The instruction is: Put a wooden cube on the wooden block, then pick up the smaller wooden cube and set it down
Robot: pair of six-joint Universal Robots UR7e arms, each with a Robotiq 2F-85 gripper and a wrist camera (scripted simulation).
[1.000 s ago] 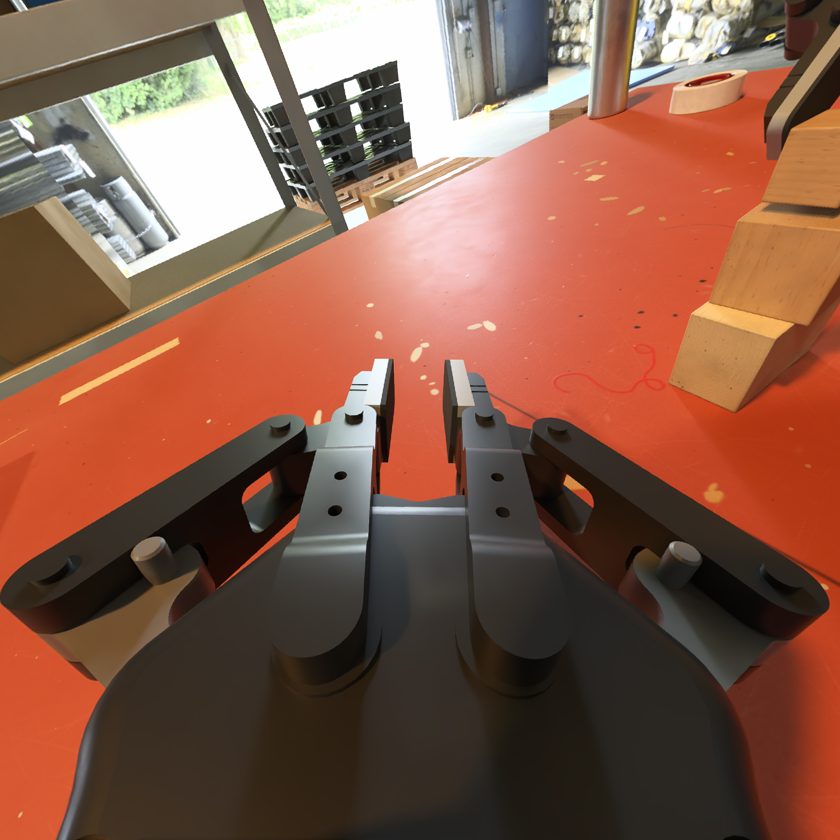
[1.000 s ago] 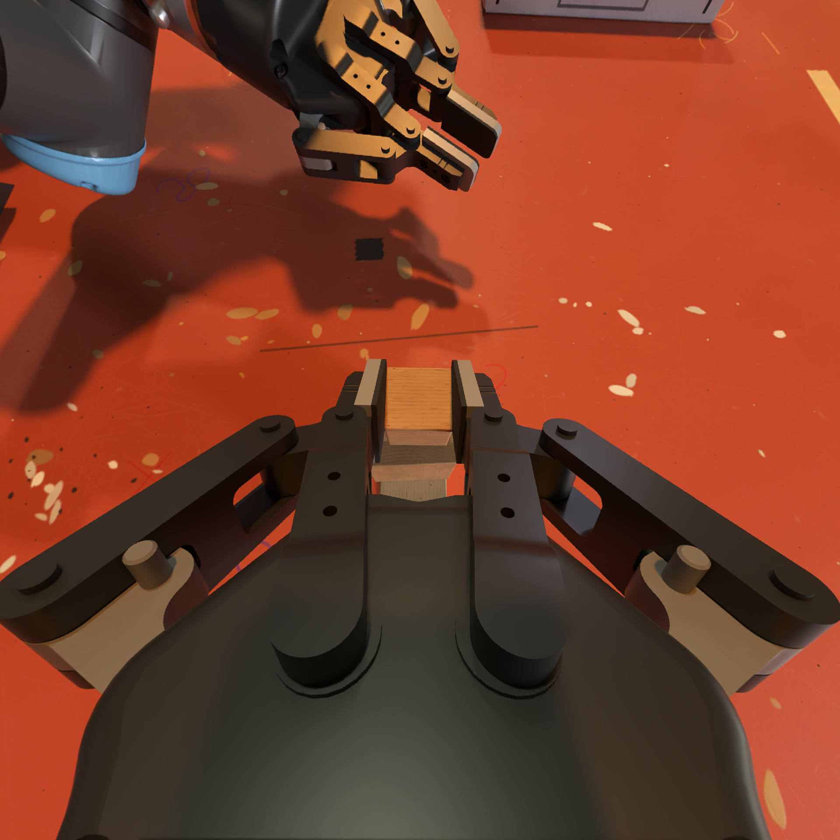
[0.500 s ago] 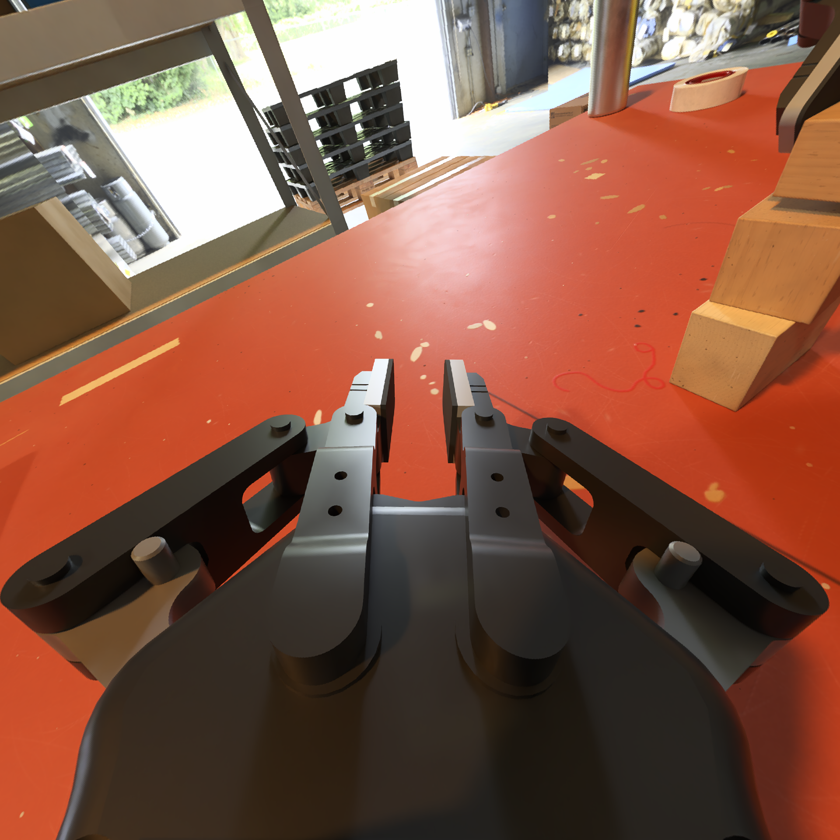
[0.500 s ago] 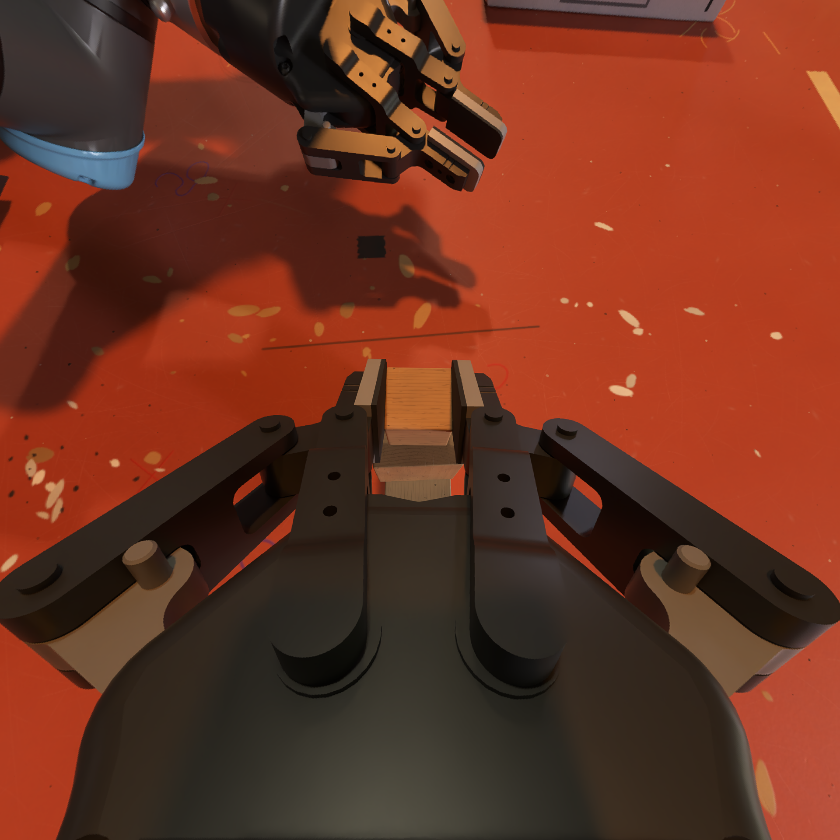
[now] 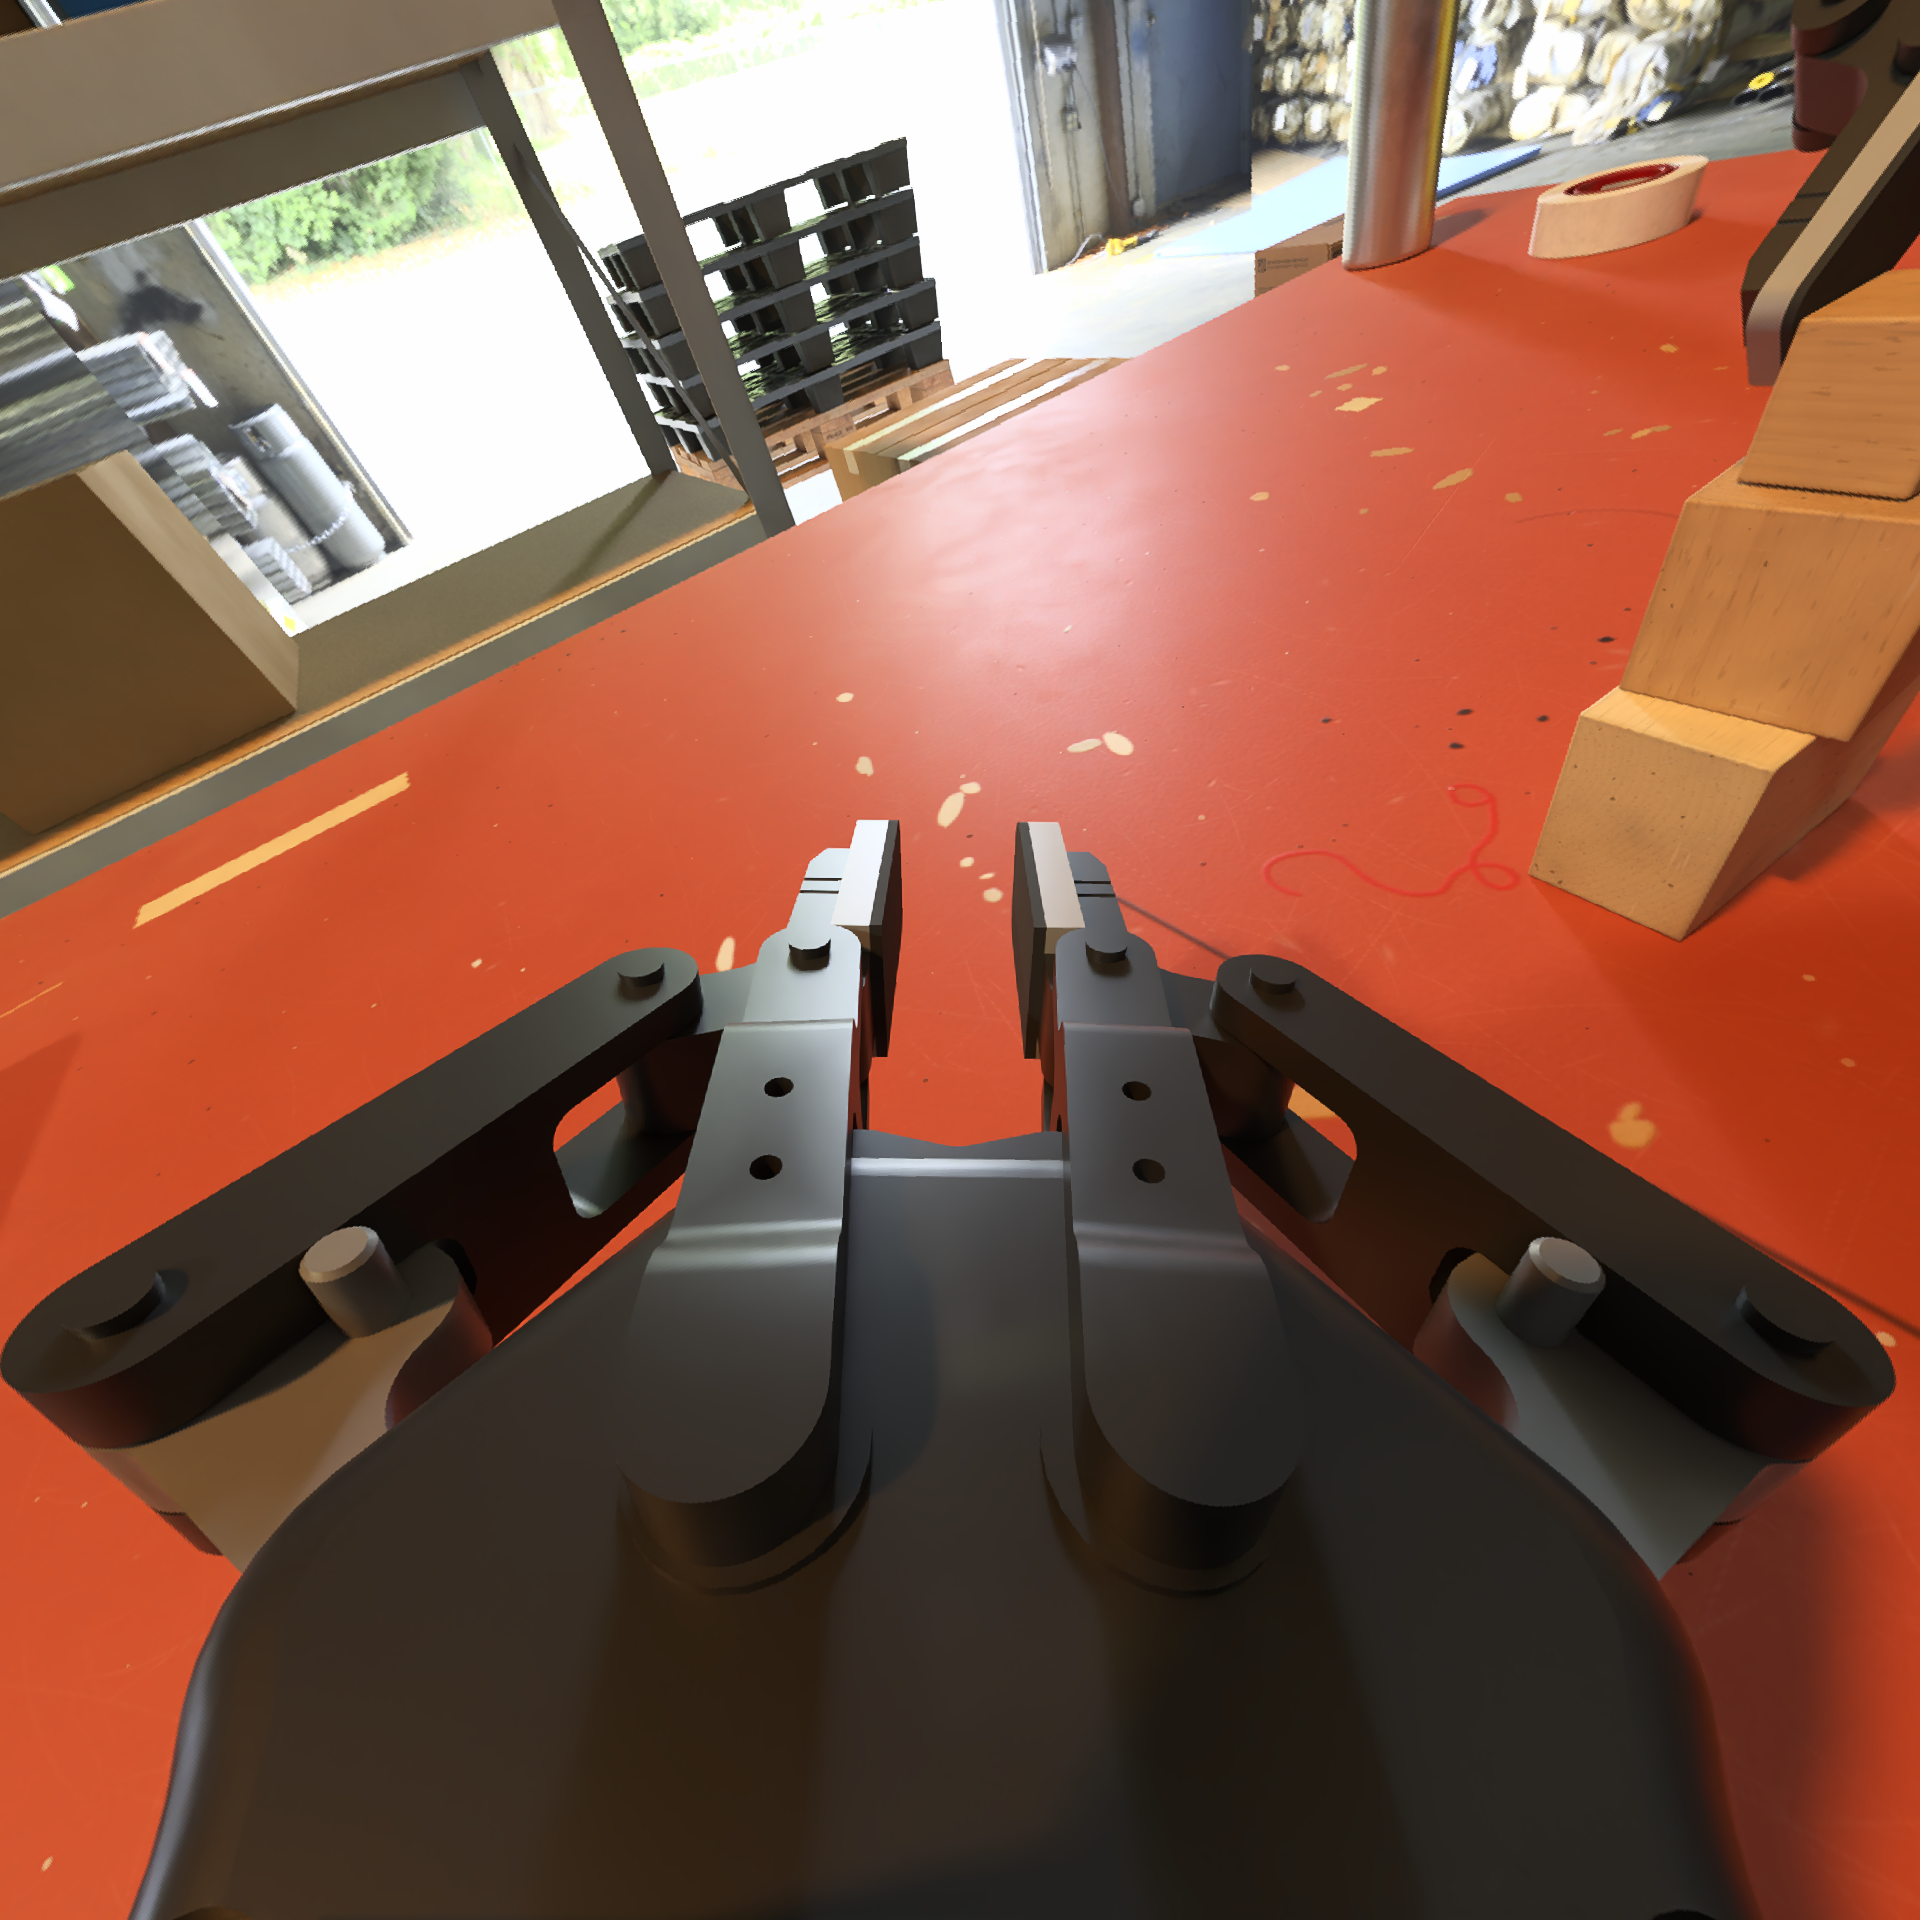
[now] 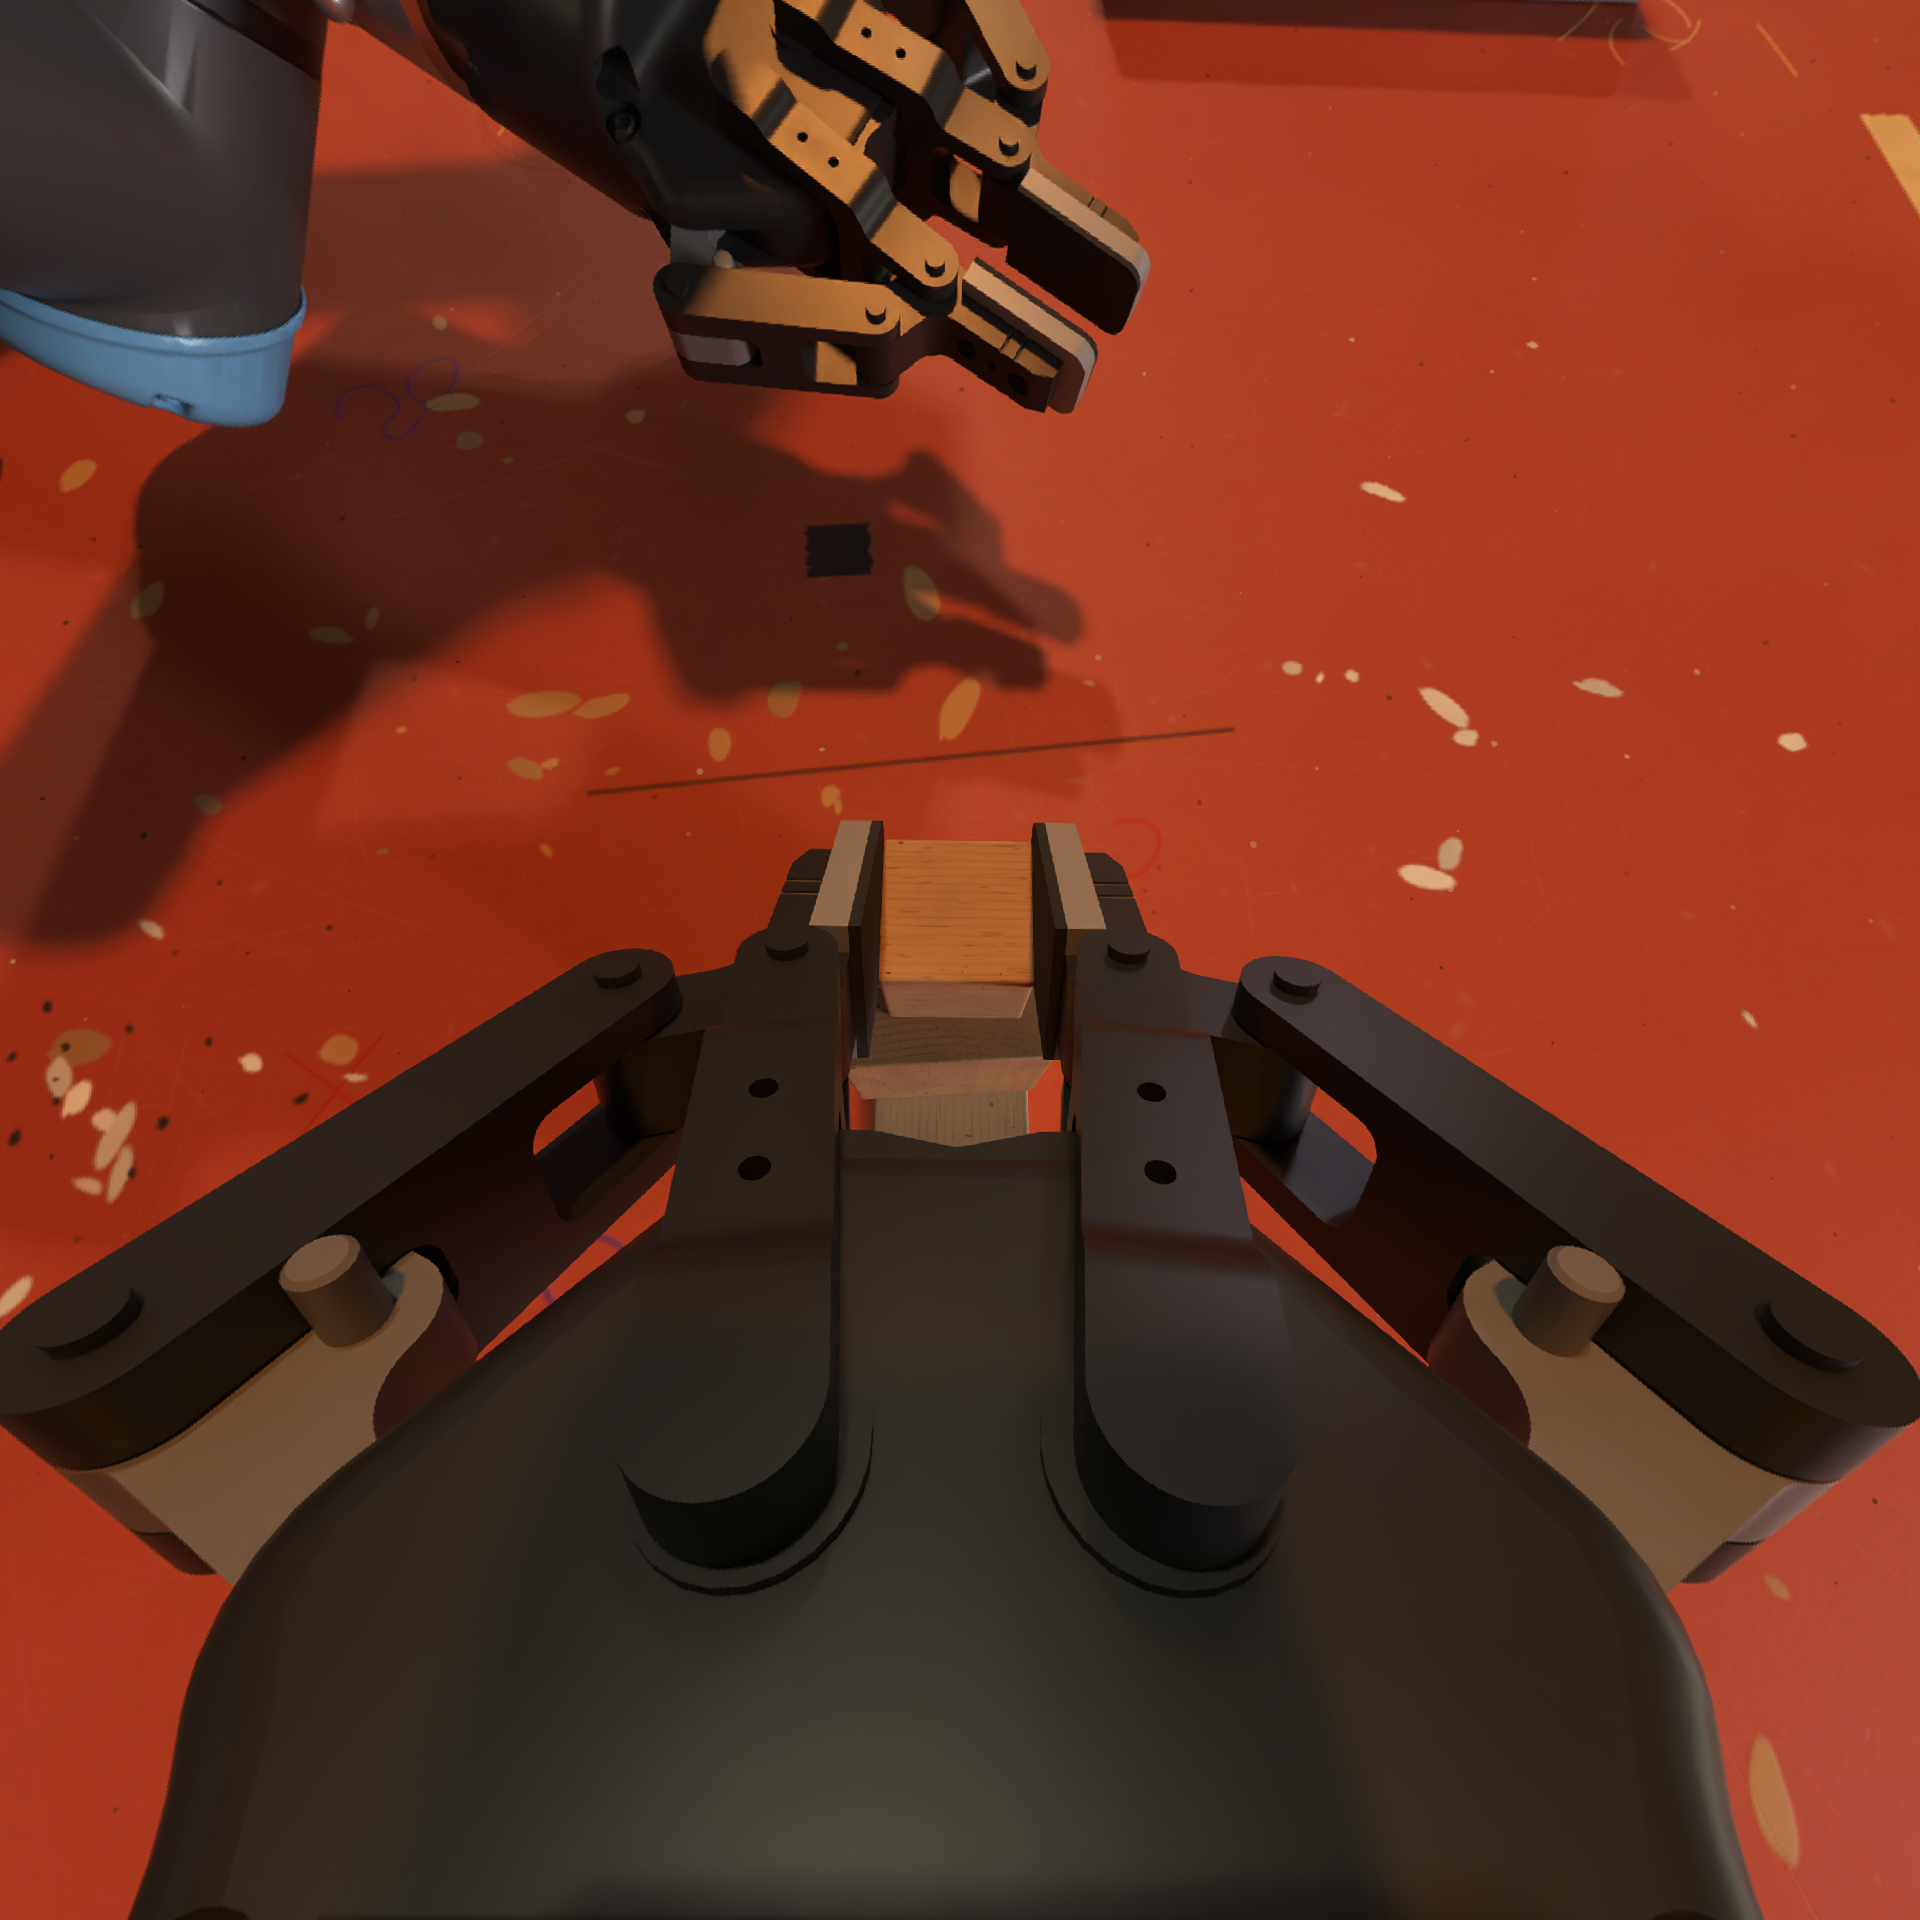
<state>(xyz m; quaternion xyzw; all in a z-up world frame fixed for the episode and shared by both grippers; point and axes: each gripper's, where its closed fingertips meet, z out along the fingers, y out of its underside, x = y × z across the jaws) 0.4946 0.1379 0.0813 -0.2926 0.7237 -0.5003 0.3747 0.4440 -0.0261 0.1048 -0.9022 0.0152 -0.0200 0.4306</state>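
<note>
Scuffed red counter (image 5: 1091, 582) runs under everything, flecked with pale chips and a red scribble just beside the wooden block (image 5: 1673, 821), my landmark. On that block sits a wooden cube (image 5: 1766, 613), and on top of that the smaller wooden cube (image 6: 956, 909), clamped between the right gripper (image 6: 956, 904) pads. The left gripper (image 5: 956, 883) hovers near the block, its jaws parted on nothing. Beyond the block, at the counter's far edge, stand a roll of tape (image 5: 1616, 203) and a metal post (image 5: 1392, 125). Farther off from the block: stacked black pallets (image 5: 790, 301), a shelf frame, bright daylight outside.
</note>
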